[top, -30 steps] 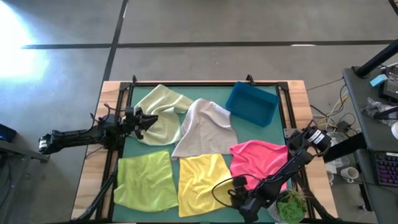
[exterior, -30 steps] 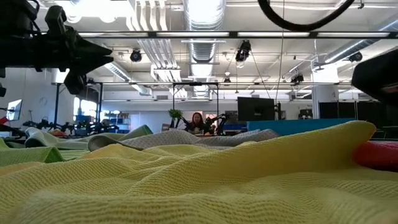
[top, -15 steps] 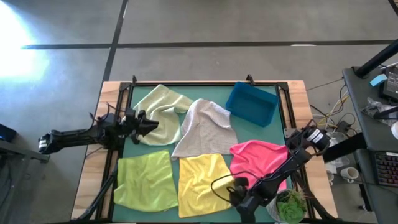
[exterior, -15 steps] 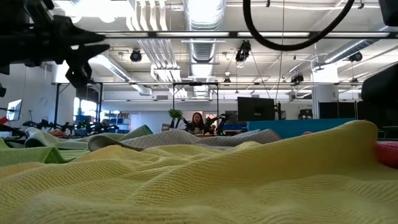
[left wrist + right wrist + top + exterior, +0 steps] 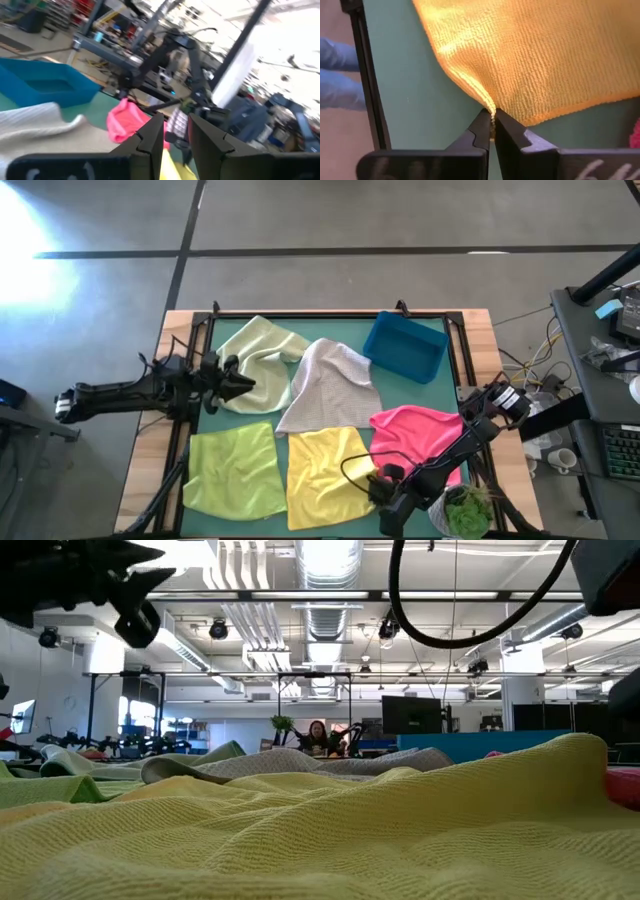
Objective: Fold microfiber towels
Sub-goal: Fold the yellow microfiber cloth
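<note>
At the near right corner of the yellow towel, your right gripper has just closed from wide to a firm pinch on the cloth edge, so folding can begin, while the left gripper, narrowly parted and empty, hovers over the pale green towel.

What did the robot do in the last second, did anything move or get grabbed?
The right gripper closed on a corner of the yellow towel at the table's near edge, pinching it. The left gripper rose slightly, still over the pale green towel, holding nothing. The grey, lime green and pink towels and the blue bin lie as before.
</note>
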